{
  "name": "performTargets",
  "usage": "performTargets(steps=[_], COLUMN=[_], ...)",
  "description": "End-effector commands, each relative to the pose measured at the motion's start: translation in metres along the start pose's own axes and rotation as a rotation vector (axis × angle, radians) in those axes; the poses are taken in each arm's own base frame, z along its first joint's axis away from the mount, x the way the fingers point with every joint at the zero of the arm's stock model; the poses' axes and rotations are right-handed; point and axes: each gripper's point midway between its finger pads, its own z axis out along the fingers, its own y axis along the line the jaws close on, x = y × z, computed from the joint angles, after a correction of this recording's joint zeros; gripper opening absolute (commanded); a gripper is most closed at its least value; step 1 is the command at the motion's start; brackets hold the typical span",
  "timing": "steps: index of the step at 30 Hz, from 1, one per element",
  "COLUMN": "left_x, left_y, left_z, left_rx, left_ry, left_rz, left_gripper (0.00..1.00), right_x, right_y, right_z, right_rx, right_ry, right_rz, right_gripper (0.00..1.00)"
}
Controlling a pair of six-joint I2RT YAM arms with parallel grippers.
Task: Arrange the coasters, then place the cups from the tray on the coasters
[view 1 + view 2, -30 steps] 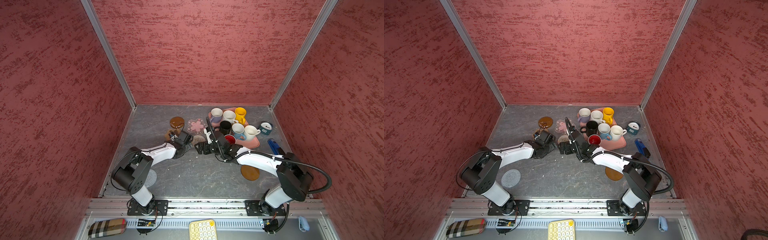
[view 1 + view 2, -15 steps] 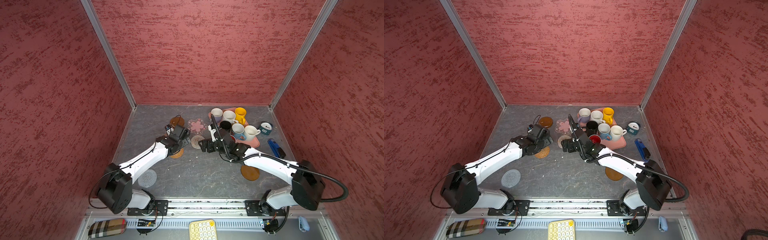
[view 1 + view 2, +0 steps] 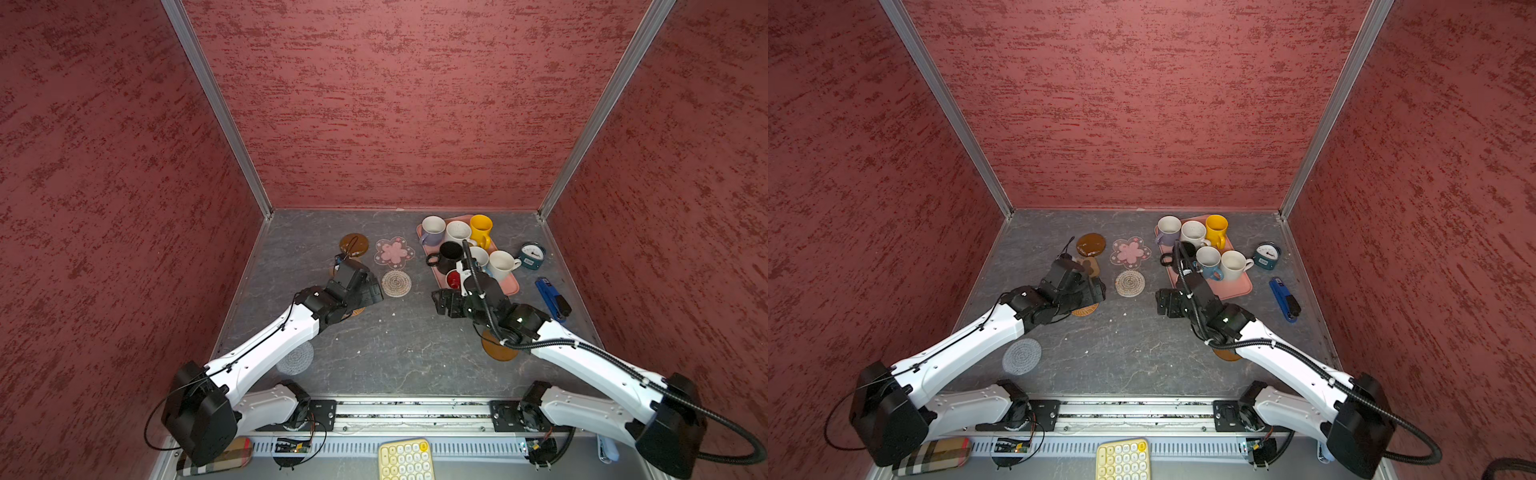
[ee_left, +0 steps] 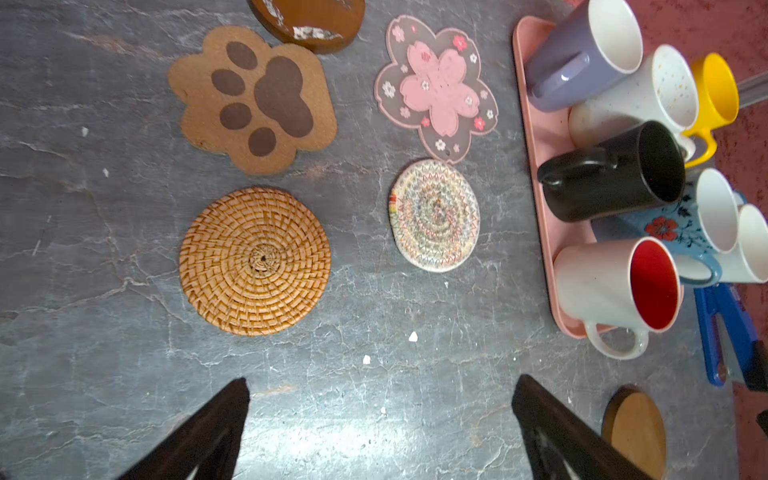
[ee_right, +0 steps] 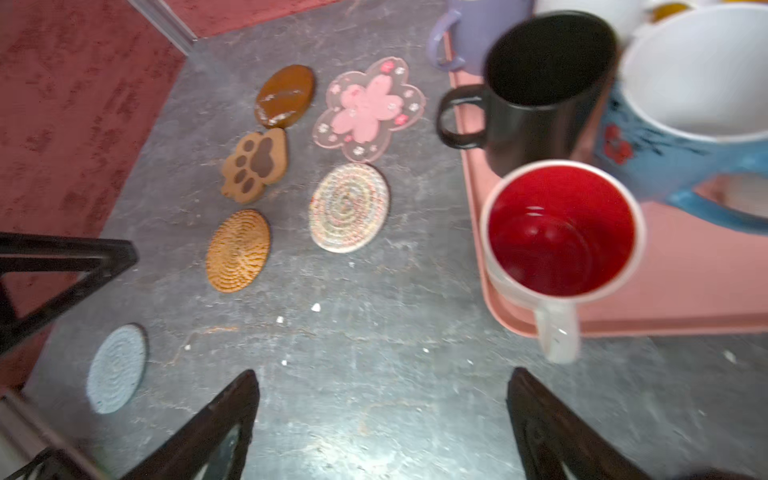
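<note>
**Top views.** Left jaws spread wide and empty, raised over the bench [image 3: 395, 332], with the rattan coaster [image 3: 356, 311] partly hidden beneath. Beyond those jaws, the paw coaster [image 3: 1090, 266], then a glossy brown disc [image 3: 353, 244]. Off toward the right jaws, the woven round coaster [image 3: 396, 283] and past it the pink flower coaster [image 3: 394, 252]. Grey woven round [image 3: 1021, 356] well behind the left jaws, beside that arm. Right jaws also wide apart, gripping nothing, near the closest corner of the pink tray [image 3: 509, 286]. All seven cups on the tray: red-lined white mug [image 3: 454, 279] nearest the right jaws, black mug [image 3: 449, 253] just past it. Second brown disc [image 3: 496, 349] behind the right jaws, partly under the arm.

**Left wrist.** Jaw tips far apart, only bare bench between. Rattan coaster [image 4: 254, 261] ahead, clear of both tips, and paw coaster [image 4: 253, 99] further on. Woven round coaster and flower coaster ahead on the tray side.

**Right wrist, blurred.** Jaws wide apart, nothing between. Red-lined white mug [image 5: 561, 232] just ahead at the tray corner, handle overhanging the rim toward the jaws. Black mug [image 5: 544, 83] behind it. Coasters further off to one side, woven round [image 5: 117, 368] coaster the closest.
</note>
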Motion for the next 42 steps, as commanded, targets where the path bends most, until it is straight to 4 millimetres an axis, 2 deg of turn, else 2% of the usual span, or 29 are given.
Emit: performTargets(steps=[1, 8, 14, 20, 25, 28, 33, 39, 42], left_x=[0.001, 0.009, 0.014, 0.017, 0.017, 0.021, 0.024, 0.022, 0.018], left_y=[-0.024, -0.072, -0.103, -0.121, -0.125, -0.126, -0.123, -0.112, -0.109], left_z=[0.006, 0.026, 0.042, 0.058, 0.073, 0.081, 0.087, 0.095, 0.094], left_rx=[0.038, 0.093, 0.173, 0.209, 0.209, 0.219, 0.236, 0.233, 0.236], left_ry=[0.011, 0.012, 0.021, 0.037, 0.048, 0.065, 0.075, 0.094, 0.091], left_rz=[0.106, 0.243, 0.281, 0.315, 0.329, 0.329, 0.315, 0.294, 0.285], left_gripper=[1.00, 0.99, 0.99, 1.00, 1.00, 1.00, 1.00, 1.00, 1.00], right_x=[0.018, 0.043, 0.051, 0.061, 0.066, 0.080, 0.085, 0.103, 0.104], right_y=[-0.048, -0.110, -0.145, -0.179, -0.202, -0.217, -0.225, -0.219, -0.216], right_z=[-0.008, -0.023, -0.030, -0.040, -0.053, -0.056, -0.059, -0.038, -0.033], right_rx=[0.135, 0.265, 0.367, 0.462, 0.558, 0.628, 0.671, 0.621, 0.594], right_ry=[0.017, -0.011, -0.078, -0.159, -0.224, -0.217, -0.207, -0.111, -0.096], right_rz=[0.102, 0.263, 0.379, 0.514, 0.634, 0.706, 0.744, 0.800, 0.795], right_gripper=[0.95, 0.95, 0.95, 0.95, 0.94, 0.93, 0.93, 0.93, 0.93])
